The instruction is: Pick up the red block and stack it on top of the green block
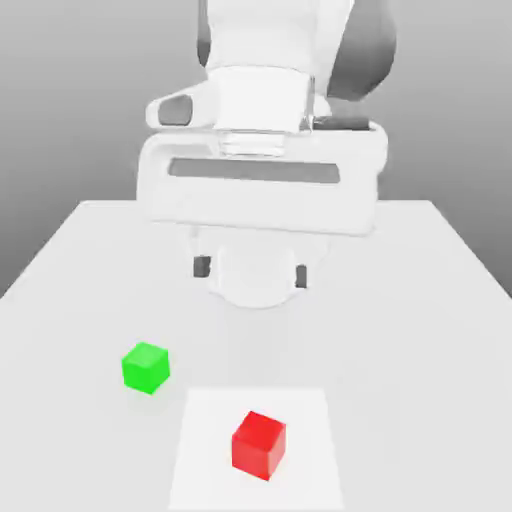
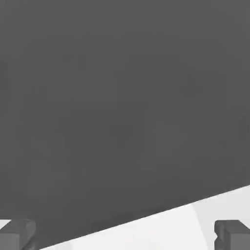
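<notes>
- Red block [image 1: 259,445] sits flat on the worktop [image 1: 420,300], on a slightly lighter rectangular patch [image 1: 310,420] at the near edge of the exterior view.
- It stands near the middle of that patch, one corner turned toward the camera, nothing touching it.
- Green block [image 1: 146,367] rests on the plain worktop, off the patch, toward the exterior view's left of the red block and a bit farther from the camera. The two are near each other but clearly apart, not touching.
- Green block is also turned slightly, top face free.
- Arm [image 1: 270,60] comes down from the top of the exterior view; its white hand [image 1: 260,190] hangs well above the worktop, behind the red block as the camera sees it.
- Fingers [image 1: 202,266]: two dark tips show under the hand, spread wide apart with nothing between them. Spread, holding nothing.
- Gripper [image 2: 125,234] in the hand view: the two dark fingertips [image 2: 17,233] sit at opposite sides, wide gap, empty.
- Hand view past the fingers: dark grey background, with a pale worktop edge [image 2: 161,229] cutting across at a slant.
- A faintly lighter area at that edge is probably a corner of the patch; hard to be sure.
</notes>
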Robot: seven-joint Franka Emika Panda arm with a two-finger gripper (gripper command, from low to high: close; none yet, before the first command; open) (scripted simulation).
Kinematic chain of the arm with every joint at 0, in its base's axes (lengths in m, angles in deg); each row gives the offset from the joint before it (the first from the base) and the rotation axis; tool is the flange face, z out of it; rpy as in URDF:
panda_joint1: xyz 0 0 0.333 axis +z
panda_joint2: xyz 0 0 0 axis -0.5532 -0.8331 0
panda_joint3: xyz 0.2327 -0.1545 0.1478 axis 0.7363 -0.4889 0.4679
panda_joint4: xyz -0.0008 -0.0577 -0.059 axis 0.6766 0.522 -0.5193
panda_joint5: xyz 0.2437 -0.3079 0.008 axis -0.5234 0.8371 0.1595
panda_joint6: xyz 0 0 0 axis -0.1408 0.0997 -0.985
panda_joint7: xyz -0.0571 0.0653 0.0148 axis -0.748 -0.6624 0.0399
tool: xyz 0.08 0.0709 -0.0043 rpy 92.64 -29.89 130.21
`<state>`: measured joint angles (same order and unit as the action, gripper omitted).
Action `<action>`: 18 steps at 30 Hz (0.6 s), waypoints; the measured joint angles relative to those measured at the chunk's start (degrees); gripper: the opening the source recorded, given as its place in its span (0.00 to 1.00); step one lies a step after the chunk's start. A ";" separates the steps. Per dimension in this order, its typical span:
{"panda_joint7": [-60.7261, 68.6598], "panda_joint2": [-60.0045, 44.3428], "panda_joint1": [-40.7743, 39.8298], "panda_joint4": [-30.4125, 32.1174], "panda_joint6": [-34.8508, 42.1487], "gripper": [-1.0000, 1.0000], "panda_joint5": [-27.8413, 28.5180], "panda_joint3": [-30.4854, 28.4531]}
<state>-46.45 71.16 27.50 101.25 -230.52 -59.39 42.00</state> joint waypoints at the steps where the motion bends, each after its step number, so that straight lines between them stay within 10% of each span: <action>1: -1.13 -2.07 -0.11 0.76 -1.00 0.50 0.08 0.11; 12: -9.11 -24.79 1.55 4.16 -15.55 0.50 1.57 -1.85; 13: -9.42 -26.41 1.90 3.93 -16.91 0.00 1.98 -2.28; 18: -9.50 -26.42 1.87 3.93 -17.00 0.00 2.06 -2.27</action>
<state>-55.95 44.74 29.38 105.18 -247.52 -57.33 39.73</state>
